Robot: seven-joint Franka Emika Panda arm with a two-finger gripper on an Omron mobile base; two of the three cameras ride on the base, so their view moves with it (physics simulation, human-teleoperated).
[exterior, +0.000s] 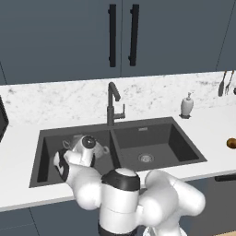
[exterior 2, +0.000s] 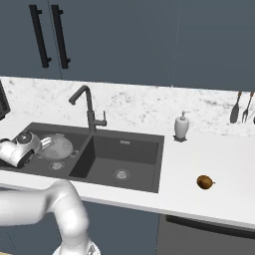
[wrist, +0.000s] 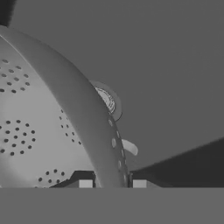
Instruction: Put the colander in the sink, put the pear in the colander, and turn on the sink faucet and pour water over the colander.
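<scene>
Gripping the rim of the colander (wrist: pixel 39 131), the robot's gripper (wrist: pixel 112 183) has its two fingertips closed on either side of the metal edge, as the hand view shows, with the perforated bowl hanging over the floor of the left basin near its round drain (wrist: pixel 106 99). From the right base view the colander (exterior 2: pixel 56 148) sits low inside the left basin of the sink (exterior 2: pixel 149 172), just beside the robot's hand; whether it already rests on the bottom or is a little above it cannot be told. The sink faucet (exterior: pixel 112 103) stands behind the divider between the two basins, its spout pointing straight forward over the divider, and no water runs from it. The pear (exterior 2: pixel 204 182) lies on the white desk (exterior 2: pixel 219 164) well to the right of the sink, apart from everything else, with a soap dispenser (exterior 2: pixel 182 126) behind it near the wall. Judged from this, the first step is nearly finished: the colander needs only releasing. Fetching the pear, placing it in the colander, and opening the faucet over it all remain to be done
</scene>
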